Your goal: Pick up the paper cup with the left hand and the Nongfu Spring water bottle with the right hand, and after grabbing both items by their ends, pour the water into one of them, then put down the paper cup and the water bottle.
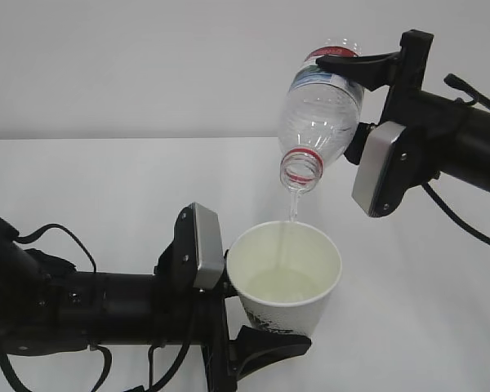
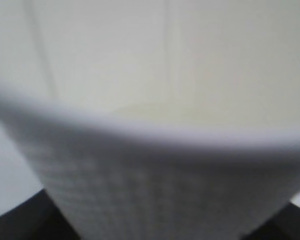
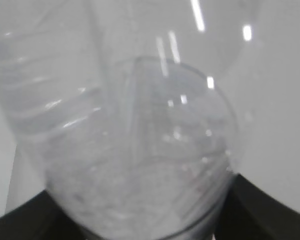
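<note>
The white paper cup [image 1: 284, 273] stands upright in my left gripper [image 1: 257, 331], which is shut on its lower part; water [image 1: 282, 284] lies in its bottom. Its wall [image 2: 155, 190] fills the left wrist view, blurred. Above it my right gripper [image 1: 355, 90] is shut on the base end of the Nongfu Spring water bottle [image 1: 320, 110]. The bottle is tipped mouth down, red neck ring low, and a thin stream of water [image 1: 292, 211] runs from its open mouth into the cup. In the right wrist view the clear ribbed bottle [image 3: 140, 165] sits between the dark fingers [image 3: 265, 210].
A white table [image 1: 82, 180] runs under both arms, with a plain pale wall behind. Black cables [image 1: 57, 241] loop over the left arm and another cable [image 1: 457, 216] hangs under the right arm.
</note>
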Controlling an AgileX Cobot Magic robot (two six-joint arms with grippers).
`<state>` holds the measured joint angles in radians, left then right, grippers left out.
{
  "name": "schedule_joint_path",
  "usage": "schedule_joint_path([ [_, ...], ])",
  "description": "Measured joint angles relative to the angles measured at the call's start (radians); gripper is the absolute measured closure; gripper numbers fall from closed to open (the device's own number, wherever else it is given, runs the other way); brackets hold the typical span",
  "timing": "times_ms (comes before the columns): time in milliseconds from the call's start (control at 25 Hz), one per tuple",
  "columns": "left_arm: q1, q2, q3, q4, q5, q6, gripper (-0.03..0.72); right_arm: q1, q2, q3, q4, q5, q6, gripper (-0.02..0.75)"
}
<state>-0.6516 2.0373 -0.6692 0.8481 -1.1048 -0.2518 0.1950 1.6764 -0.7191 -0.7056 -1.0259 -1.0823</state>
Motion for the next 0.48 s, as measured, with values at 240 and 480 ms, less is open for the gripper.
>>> schedule_joint_path([
  [240,0.0,0.0,0.0,0.0,0.002,0.0,0.142,0.0,0.0,0.0,0.0,0.0,0.0,0.26],
  [480,0.0,0.0,0.0,0.004,0.002,0.0,0.142,0.0,0.0,0.0,0.002,-0.002,0.0,0.26],
])
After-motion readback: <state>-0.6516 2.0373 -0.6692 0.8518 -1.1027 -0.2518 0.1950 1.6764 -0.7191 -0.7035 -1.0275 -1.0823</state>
